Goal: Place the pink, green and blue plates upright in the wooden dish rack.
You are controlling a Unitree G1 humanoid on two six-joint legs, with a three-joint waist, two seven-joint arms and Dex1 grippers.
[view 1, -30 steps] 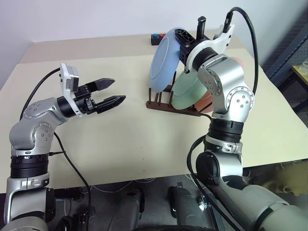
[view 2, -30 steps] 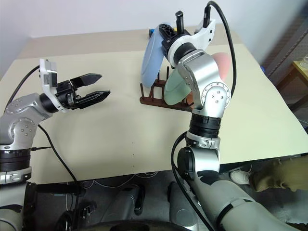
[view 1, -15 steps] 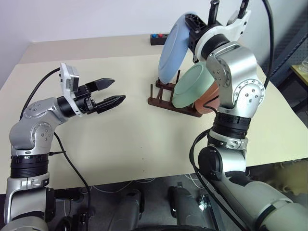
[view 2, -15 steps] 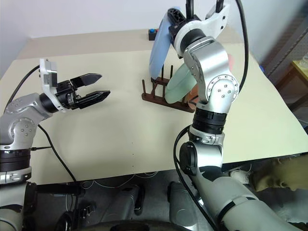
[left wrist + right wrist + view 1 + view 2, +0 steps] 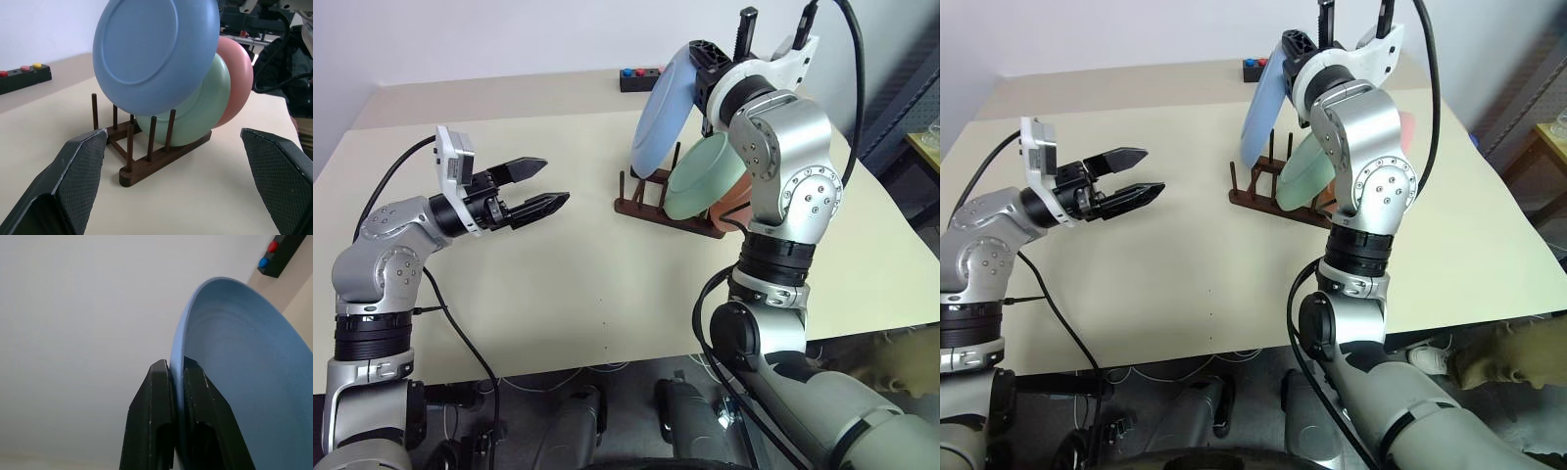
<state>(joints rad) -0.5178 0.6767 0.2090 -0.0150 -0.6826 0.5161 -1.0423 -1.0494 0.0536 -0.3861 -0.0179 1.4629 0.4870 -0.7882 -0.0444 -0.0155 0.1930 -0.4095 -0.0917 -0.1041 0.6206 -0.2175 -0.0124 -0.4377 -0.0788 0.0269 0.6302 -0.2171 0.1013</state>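
- Three plates are in play on a beige table point(image 5: 558, 294): the pink plate point(image 5: 239, 78) and the green plate point(image 5: 210, 107) stand upright in the wooden dish rack point(image 5: 146, 152), and the blue plate point(image 5: 156, 54) hangs in the air above the rack's empty left pegs.
- My right gripper point(image 5: 177, 396) pinches the blue plate's rim between its two black fingers, closed tight on the thin edge, with the plate's face tilted rather than fully vertical.
- My left gripper point(image 5: 533, 191) hovers over bare table well to the left of the rack, fingers spread wide and holding nothing.
- Beyond the rack, near the far table edge, sits a small black box with coloured buttons point(image 5: 641, 76).
- I judge the blue plate rigid, smooth and fairly light; held by a narrow rim pinch, it could swing or slip if jolted.
- I judge the rim the right place to hold, since it leaves the lower edge free to drop between two pegs.
- The rack looks light too, so a plate striking a peg might push it along the table.
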